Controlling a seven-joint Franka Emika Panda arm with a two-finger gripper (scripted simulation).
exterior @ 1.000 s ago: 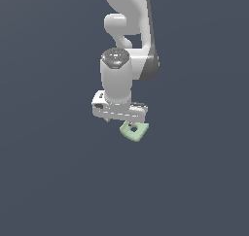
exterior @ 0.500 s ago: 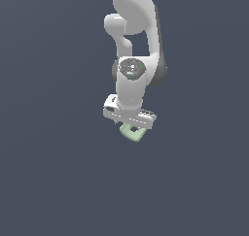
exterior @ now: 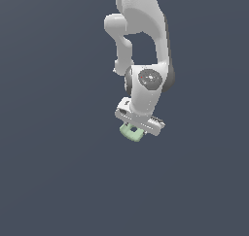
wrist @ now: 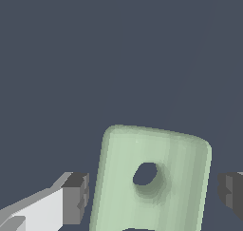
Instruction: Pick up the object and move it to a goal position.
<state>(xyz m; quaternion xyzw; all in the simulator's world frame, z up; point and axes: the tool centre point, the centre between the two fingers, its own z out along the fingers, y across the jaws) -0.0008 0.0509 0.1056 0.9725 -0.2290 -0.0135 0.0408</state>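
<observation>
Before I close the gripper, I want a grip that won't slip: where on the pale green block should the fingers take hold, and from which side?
Grip the pale green block across its two long flat outer sides, coming straight down from above. In the wrist view it lies flat between the open gripper, one finger on each side with gaps on both. Avoid the rounded corners and the hole.

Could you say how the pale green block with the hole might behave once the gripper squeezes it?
The pale green block with rounded corners looks solid, so probably stiff. Its flat sides should suit the finger pads; the smooth finish might slip. It seems unlikely to roll.
</observation>
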